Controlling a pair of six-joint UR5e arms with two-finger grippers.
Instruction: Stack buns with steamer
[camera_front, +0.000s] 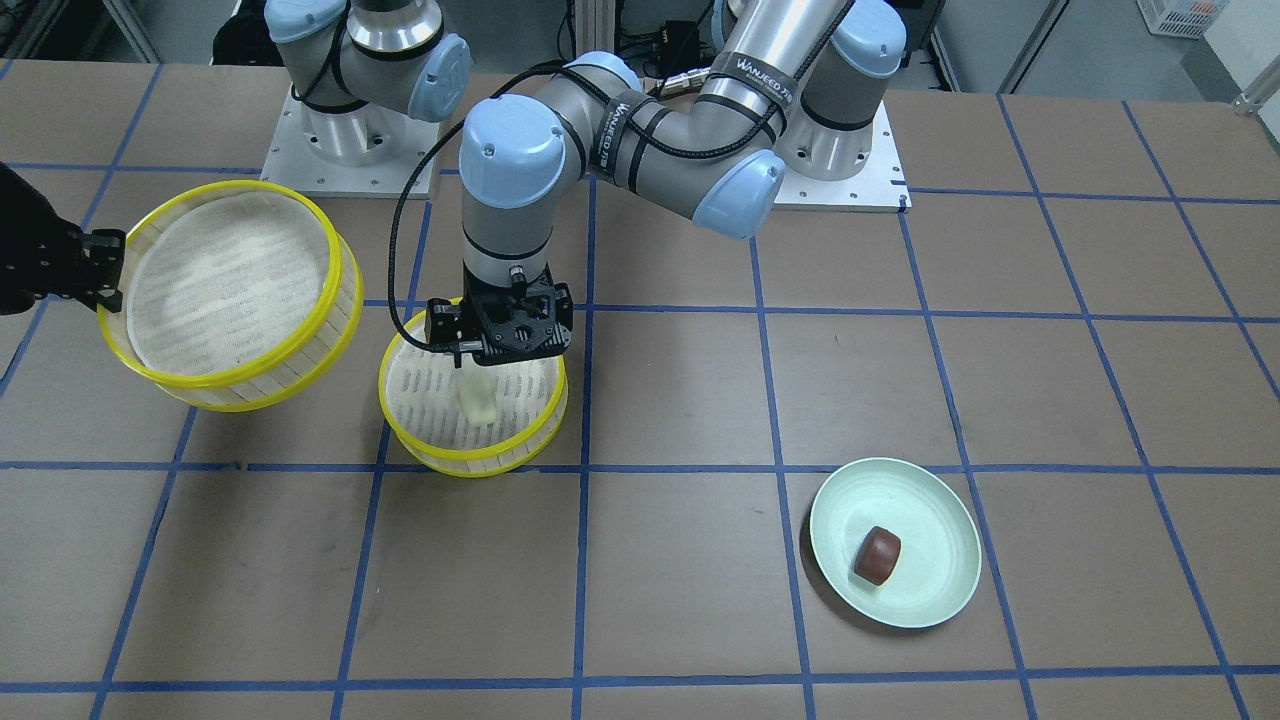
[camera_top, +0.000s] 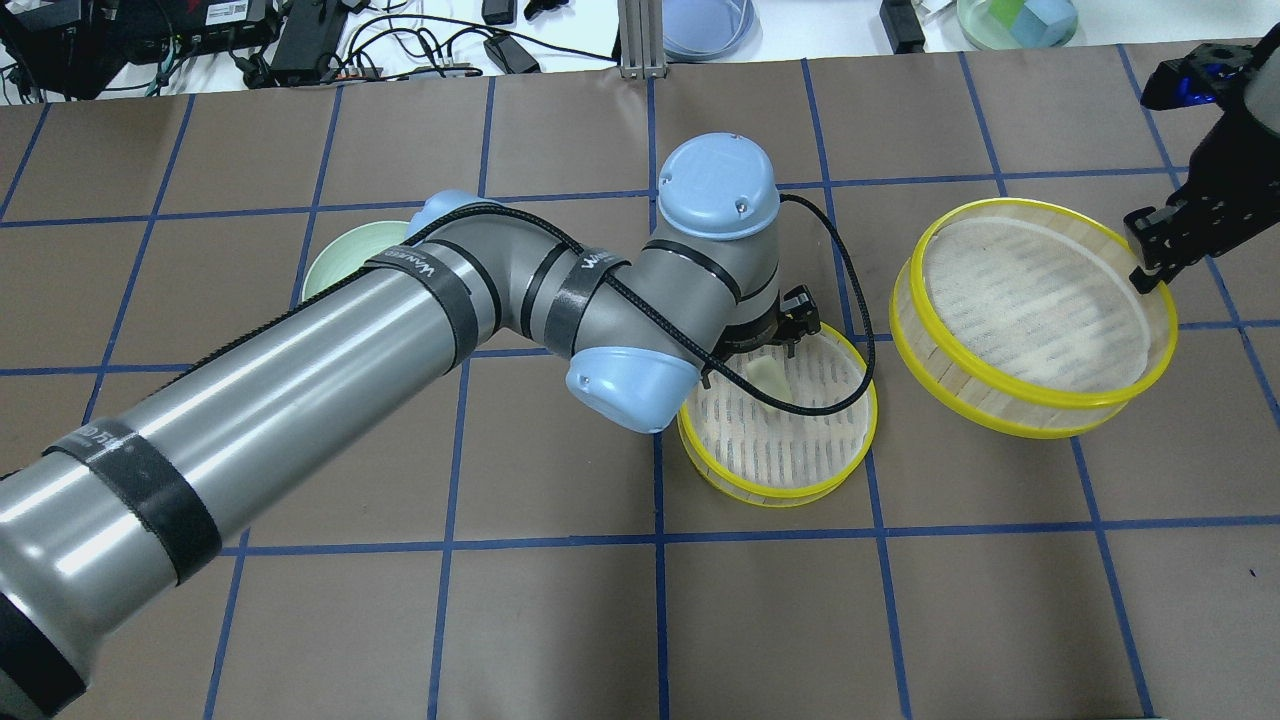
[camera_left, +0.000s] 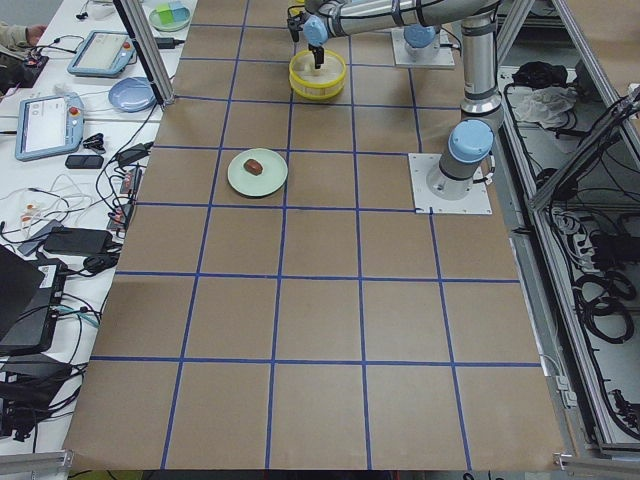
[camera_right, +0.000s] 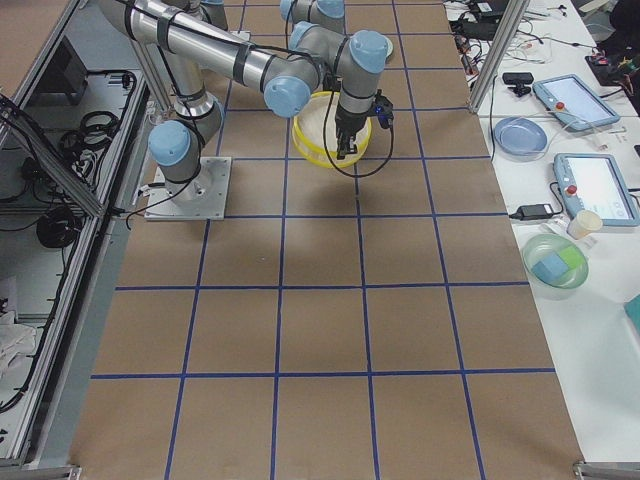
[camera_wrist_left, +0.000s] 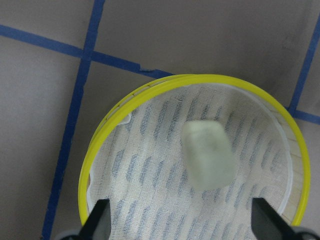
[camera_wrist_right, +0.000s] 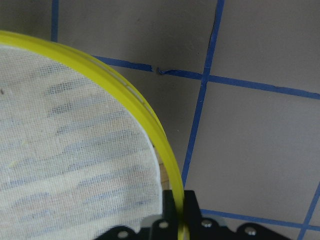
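Observation:
A cream-white bun (camera_front: 480, 398) lies inside the small yellow-rimmed steamer basket (camera_front: 440, 450) near the table's middle. It also shows in the left wrist view (camera_wrist_left: 207, 155). My left gripper (camera_front: 497, 350) hangs right above it, open and empty, its fingertips (camera_wrist_left: 100, 220) spread wide on both sides. My right gripper (camera_front: 105, 270) is shut on the rim of a larger steamer tier (camera_front: 230, 290) and holds it tilted beside the small basket. The rim sits between its fingers (camera_wrist_right: 176, 210). A reddish-brown bun (camera_front: 877, 555) sits on the pale green plate (camera_front: 935, 515).
The two arm bases (camera_front: 355, 140) stand at the table's robot side. My left arm (camera_top: 300, 400) stretches across the table and hides most of the plate (camera_top: 335, 265) in the overhead view. Cables and dishes (camera_top: 705, 25) lie beyond the far edge.

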